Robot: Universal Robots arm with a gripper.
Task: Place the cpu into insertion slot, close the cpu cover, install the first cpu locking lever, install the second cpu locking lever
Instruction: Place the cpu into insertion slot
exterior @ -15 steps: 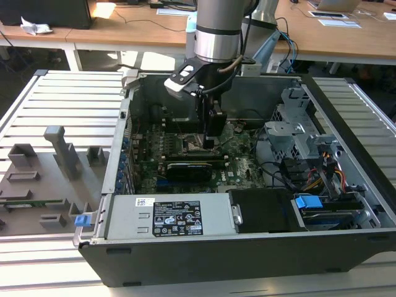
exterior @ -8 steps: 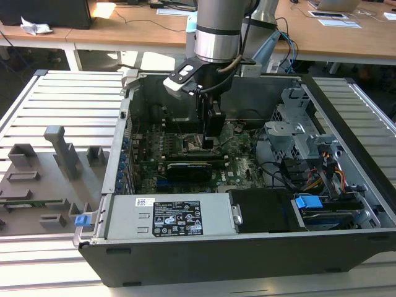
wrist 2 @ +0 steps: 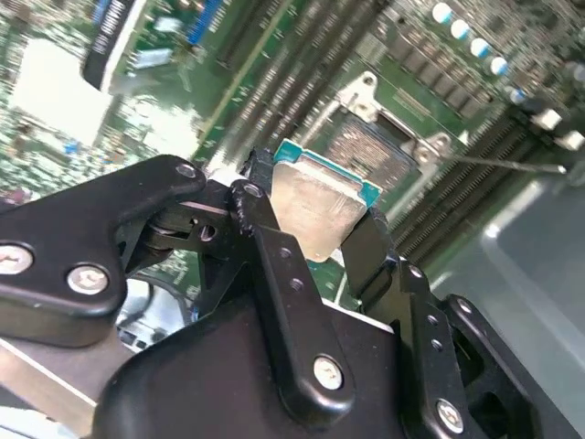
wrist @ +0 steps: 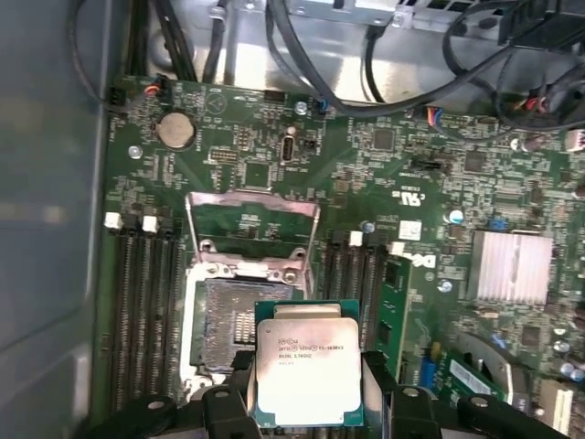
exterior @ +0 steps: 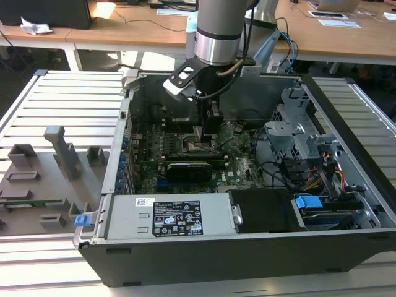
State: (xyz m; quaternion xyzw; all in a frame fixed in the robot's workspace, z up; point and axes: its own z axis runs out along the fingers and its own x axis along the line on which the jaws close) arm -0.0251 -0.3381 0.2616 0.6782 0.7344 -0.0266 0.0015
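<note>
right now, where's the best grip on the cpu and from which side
Take the cpu by two opposite green edges, from above its metal top, as the gripper holds it: it is thin and flat, and this leaves the underside free for the insertion slot.

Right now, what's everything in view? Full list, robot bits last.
cpu: 1, silver top with green rim, held over the board at the slot's edge, not seated
insertion slot: 1, black with silver rim, on the motherboard, empty
cpu cover: 1, silver, swung up open
motherboard: 1, green, inside the case
memory slots: several, black, either side of the slot
coin cell: 1, silver, on the board
heatsink: 1, silver, on the board
power supply: 1, grey, along the case's near wall
computer case: 1, black, open, on the slatted table
gripper: 1, black, shut on the cpu
</note>
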